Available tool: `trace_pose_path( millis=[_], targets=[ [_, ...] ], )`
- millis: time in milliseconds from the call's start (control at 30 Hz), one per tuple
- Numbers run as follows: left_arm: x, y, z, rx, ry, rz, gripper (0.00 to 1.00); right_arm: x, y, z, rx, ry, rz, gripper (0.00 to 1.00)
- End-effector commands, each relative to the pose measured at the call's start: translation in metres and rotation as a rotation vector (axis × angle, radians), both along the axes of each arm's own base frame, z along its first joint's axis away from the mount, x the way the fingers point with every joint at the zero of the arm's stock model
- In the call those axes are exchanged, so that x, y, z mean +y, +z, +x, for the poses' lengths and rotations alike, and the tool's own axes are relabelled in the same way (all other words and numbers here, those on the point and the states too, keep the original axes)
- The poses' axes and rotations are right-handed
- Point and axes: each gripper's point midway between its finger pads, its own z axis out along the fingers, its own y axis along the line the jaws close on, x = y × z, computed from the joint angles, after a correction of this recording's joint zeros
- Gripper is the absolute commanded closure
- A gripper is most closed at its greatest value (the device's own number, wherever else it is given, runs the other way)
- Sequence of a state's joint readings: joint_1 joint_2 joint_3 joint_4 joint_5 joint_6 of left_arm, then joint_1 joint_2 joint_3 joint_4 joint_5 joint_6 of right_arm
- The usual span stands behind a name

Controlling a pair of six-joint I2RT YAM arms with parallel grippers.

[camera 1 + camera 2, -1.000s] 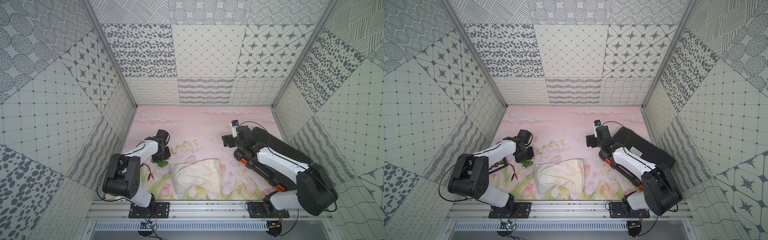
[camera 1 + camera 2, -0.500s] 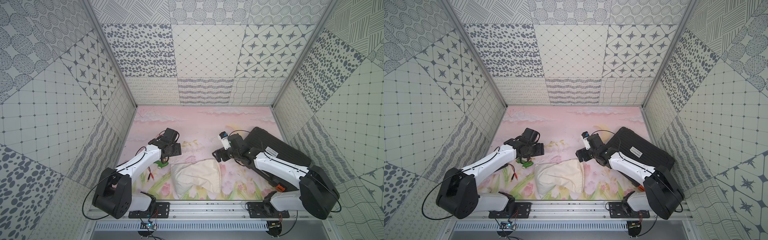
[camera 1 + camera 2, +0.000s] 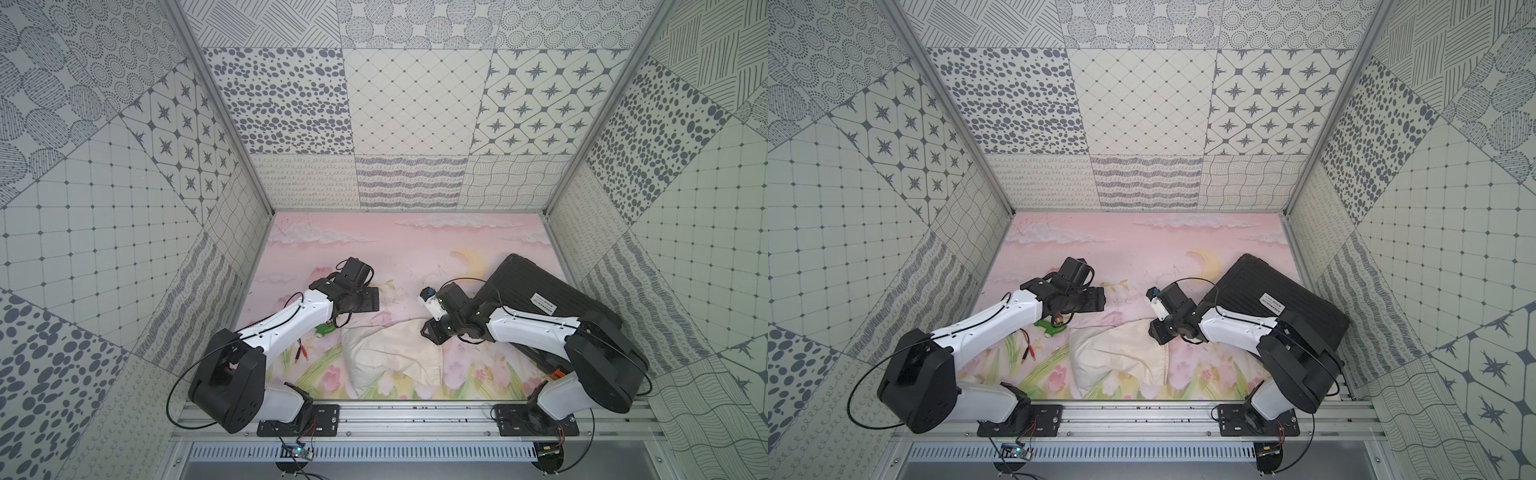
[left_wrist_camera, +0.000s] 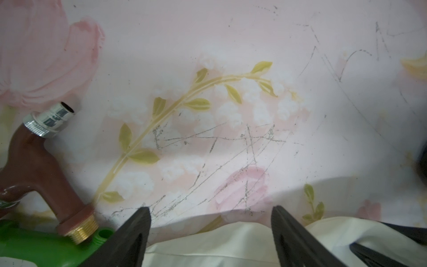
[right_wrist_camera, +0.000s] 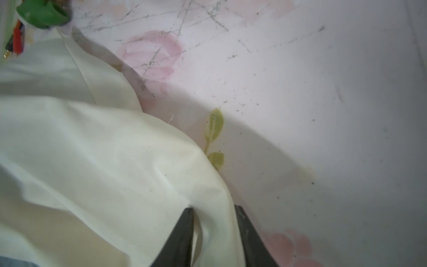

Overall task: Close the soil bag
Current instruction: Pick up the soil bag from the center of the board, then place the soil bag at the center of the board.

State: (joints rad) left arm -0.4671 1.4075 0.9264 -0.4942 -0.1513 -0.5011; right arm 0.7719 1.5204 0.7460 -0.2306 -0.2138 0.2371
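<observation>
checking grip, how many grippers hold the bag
1: the right gripper, pinching a far corner of the soil bag. The left gripper is open at its edge, empty.

Patchwork walls [image 3: 415, 104] of grey-on-white patterned tiles enclose a scuffed pink floral floor [image 3: 374, 249]; light is even.

The table [image 3: 374, 249] wore a pink print of clouds and tulips, scuffed with grey scratches. On it lay the cream soil bag [image 3: 390, 357] near the front edge, a black ribbed case [image 3: 536, 291] to its right, and on its left a brown tap [image 4: 34, 161] against a green fitting [image 3: 325, 330], with one red and one black lead nearby.
</observation>
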Motion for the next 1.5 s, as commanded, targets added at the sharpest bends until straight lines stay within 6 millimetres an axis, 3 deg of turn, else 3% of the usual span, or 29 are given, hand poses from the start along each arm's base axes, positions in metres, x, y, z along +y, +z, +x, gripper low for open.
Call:
trace_pose_path(
  millis=[0, 67, 200, 333, 433, 567, 667, 767, 933, 1067, 1200, 1367, 1400, 1467],
  targets=[
    [-0.011, 0.009, 0.006, -0.034, -0.037, -0.039, 0.13, 0.012, 0.029, 0.025, -0.108, -0.016, 0.039, 0.88],
    [-0.012, 0.015, 0.007, -0.05, -0.041, -0.046, 0.13, 0.019, 0.054, 0.039, -0.176, -0.027, 0.069, 1.0],
    [-0.018, 0.041, 0.013, -0.143, -0.068, -0.09, 0.12, 0.025, 0.124, 0.083, -0.367, -0.102, 0.11, 1.0],
    [-0.024, 0.078, 0.016, -0.269, -0.116, -0.12, 0.11, 0.009, 0.197, 0.14, -0.554, -0.285, 0.115, 1.0],
    [-0.022, 0.114, 0.015, -0.373, -0.139, -0.121, 0.11, -0.001, 0.259, 0.168, -0.7, -0.389, 0.114, 1.0],
    [-0.019, 0.143, 0.013, -0.46, -0.16, -0.116, 0.08, -0.011, 0.322, 0.185, -0.833, -0.467, 0.1, 1.0],
    [-0.021, 0.148, 0.012, -0.472, -0.172, -0.129, 0.08, -0.018, 0.349, 0.187, -0.866, -0.51, 0.097, 1.0],
    [-0.027, 0.14, 0.01, -0.46, -0.185, -0.165, 0.08, -0.017, 0.344, 0.185, -0.839, -0.523, 0.082, 1.0],
    [-0.035, 0.121, 0.007, -0.436, -0.197, -0.218, 0.08, 0.001, 0.293, 0.182, -0.691, -0.51, 0.078, 0.95],
    [-0.039, 0.11, 0.003, -0.422, -0.198, -0.253, 0.09, 0.042, 0.256, 0.18, -0.558, -0.451, 0.141, 0.99],
    [-0.044, 0.102, -0.004, -0.425, -0.209, -0.307, 0.11, 0.083, 0.233, 0.183, -0.435, -0.405, 0.219, 1.0],
    [-0.063, 0.097, -0.016, -0.5, -0.279, -0.357, 0.11, 0.114, 0.233, 0.184, -0.349, -0.372, 0.309, 1.0],
    [-0.066, 0.094, -0.018, -0.513, -0.294, -0.349, 0.11, 0.116, 0.233, 0.185, -0.342, -0.37, 0.315, 0.96],
    [-0.067, 0.091, -0.019, -0.528, -0.299, -0.333, 0.1, 0.113, 0.235, 0.186, -0.361, -0.363, 0.304, 0.74]
  ],
)
